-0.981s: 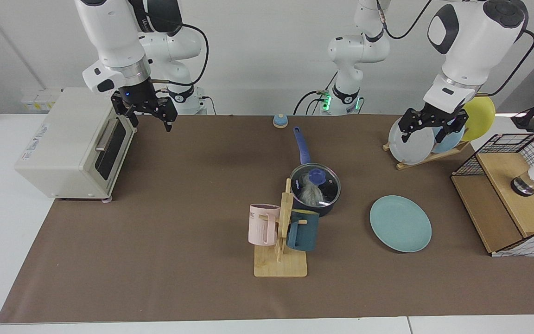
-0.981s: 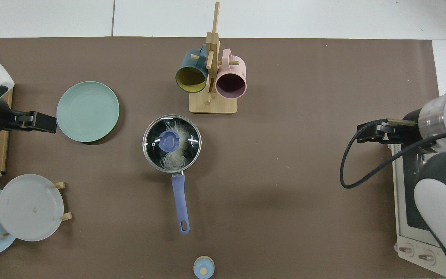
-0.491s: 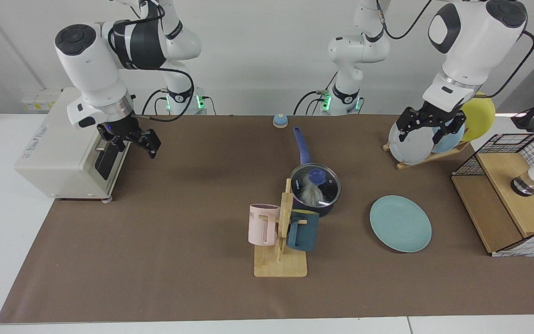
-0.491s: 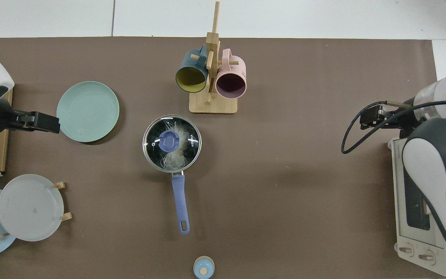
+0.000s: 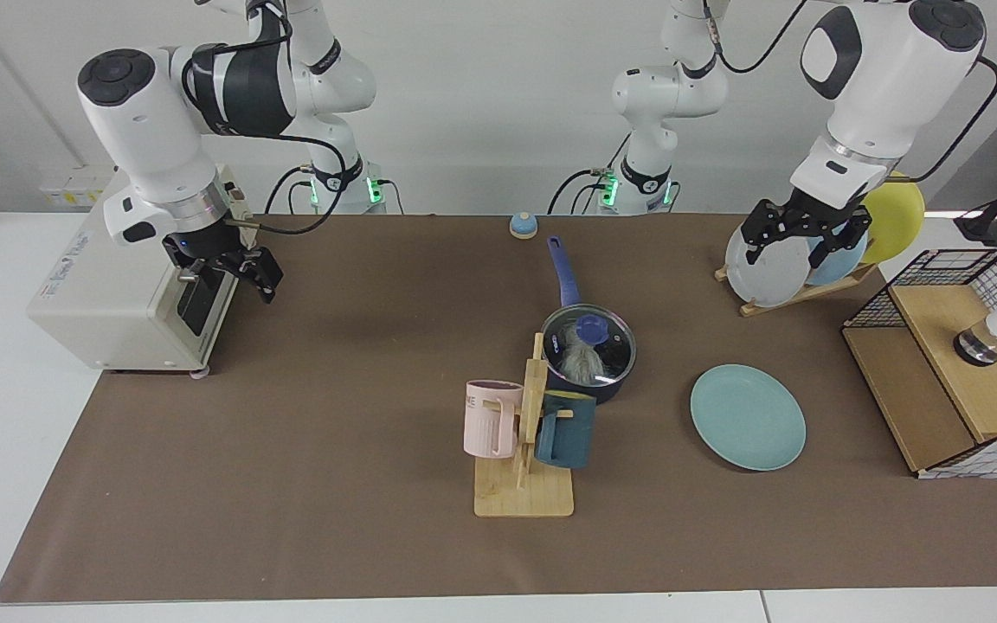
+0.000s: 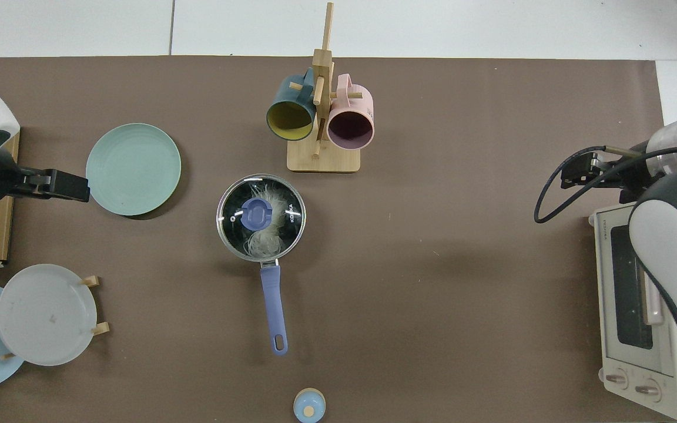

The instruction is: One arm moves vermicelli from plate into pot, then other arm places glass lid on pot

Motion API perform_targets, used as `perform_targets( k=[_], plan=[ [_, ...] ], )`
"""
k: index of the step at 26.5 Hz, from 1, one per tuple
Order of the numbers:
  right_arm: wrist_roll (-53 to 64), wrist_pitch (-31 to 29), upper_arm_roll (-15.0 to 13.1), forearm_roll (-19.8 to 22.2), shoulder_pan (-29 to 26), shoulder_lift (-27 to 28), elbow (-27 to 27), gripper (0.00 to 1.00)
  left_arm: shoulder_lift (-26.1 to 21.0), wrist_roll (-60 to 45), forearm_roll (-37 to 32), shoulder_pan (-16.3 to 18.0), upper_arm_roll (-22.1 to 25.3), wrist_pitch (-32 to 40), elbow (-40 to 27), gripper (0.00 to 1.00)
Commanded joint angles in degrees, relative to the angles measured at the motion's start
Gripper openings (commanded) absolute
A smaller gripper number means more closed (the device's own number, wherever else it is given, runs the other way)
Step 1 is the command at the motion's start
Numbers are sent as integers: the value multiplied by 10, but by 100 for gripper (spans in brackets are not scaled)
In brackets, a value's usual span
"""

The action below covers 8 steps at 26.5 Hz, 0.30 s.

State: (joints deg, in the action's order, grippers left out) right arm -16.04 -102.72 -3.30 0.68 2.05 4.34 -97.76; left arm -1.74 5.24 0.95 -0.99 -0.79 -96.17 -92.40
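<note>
The dark pot with its long blue handle stands mid-table. The glass lid with a blue knob sits on it. The white vermicelli lies inside, seen through the glass. The teal plate is bare. My right gripper hangs open in front of the toaster oven, holding nothing. My left gripper hovers open by the plate rack, above and behind the teal plate.
A cream toaster oven stands at the facing view's left edge. A wooden mug rack with a pink and a dark teal mug stands just in front of the pot. Also here: a plate rack, a wire-sided wooden box, a small blue knob-like object.
My right arm has swung away from the table's back edge and lowered toward the toaster oven's front. The left arm, pot, lid and plate have stayed put.
</note>
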Motion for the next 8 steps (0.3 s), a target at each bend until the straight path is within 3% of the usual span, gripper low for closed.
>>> perform_targets(
  k=[1,8],
  plan=[
    [22,-14,9,-8,-16,-3,-2,100,1,4,3,-2,1,3,6,100],
    [31,-12,9,-8,-9,-4,-3,100,1,4,3,-2,0,4,6,100]
  ],
)
